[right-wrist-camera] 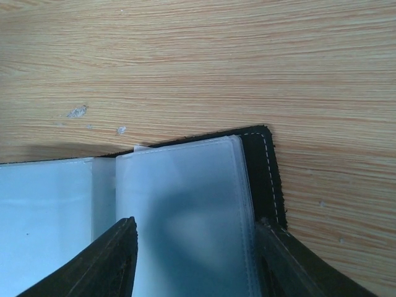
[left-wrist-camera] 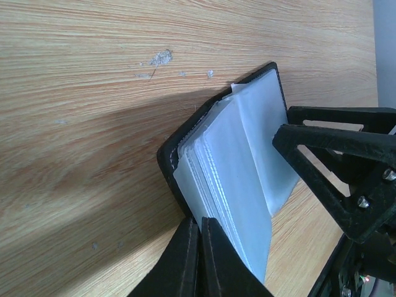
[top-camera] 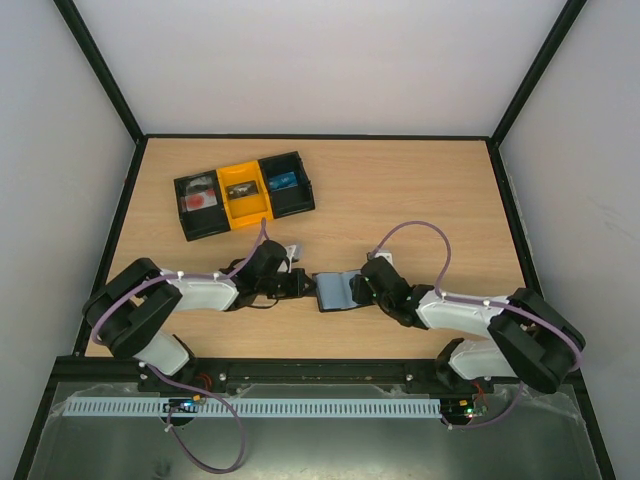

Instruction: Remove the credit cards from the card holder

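Note:
The card holder (top-camera: 335, 291) lies open on the table between my two grippers, a black cover with grey-blue translucent sleeves. In the left wrist view its sleeves (left-wrist-camera: 241, 154) fan up from the black spine. My left gripper (left-wrist-camera: 199, 232) is shut, pinching the holder's near edge; it shows in the top view (top-camera: 300, 284). My right gripper (right-wrist-camera: 195, 224) is open, its fingers straddling the right-hand stack of sleeves (right-wrist-camera: 185, 185), with one finger (right-wrist-camera: 291, 266) on the black cover. It shows in the top view (top-camera: 361, 290). No credit card shows clearly; only a small white corner (right-wrist-camera: 141, 148) pokes out.
A black-and-yellow three-compartment tray (top-camera: 245, 208) with small items stands at the back left. Black frame posts and white walls enclose the table. The right gripper's frame (left-wrist-camera: 346, 167) sits close beside the holder in the left wrist view.

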Robot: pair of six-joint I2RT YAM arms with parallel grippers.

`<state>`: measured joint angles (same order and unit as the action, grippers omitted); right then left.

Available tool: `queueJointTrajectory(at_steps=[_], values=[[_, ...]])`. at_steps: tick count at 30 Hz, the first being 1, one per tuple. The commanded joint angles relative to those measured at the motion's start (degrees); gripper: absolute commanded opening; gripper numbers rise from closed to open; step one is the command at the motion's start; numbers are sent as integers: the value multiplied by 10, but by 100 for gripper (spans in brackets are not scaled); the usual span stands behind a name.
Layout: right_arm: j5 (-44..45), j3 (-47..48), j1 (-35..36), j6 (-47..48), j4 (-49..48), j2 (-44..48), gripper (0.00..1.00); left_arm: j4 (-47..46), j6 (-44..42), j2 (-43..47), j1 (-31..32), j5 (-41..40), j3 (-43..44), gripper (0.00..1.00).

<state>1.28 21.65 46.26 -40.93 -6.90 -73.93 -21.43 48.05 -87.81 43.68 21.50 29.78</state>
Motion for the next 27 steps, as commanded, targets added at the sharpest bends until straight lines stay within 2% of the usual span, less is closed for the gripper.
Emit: queueJointTrajectory(at_steps=[1,5,11,14,19,24,27], values=[[-24,-12,2,1,-27,-14,50,-9,-6,10,0,10,-2,3],[-58,-18,2,-5,-50,-12,46,-4,-10,4,0,10,6,3],[-81,-23,2,-13,-69,4,29,-8,-9,0,0,14,8,3],[-80,-26,2,-14,-70,10,25,-7,-9,2,0,15,8,3],[-18,-13,2,-3,-9,15,26,10,-12,21,0,11,6,3],[50,17,2,0,94,67,40,27,-18,34,0,11,4,3],[29,33,2,-2,116,110,44,26,-18,36,0,14,2,3]])
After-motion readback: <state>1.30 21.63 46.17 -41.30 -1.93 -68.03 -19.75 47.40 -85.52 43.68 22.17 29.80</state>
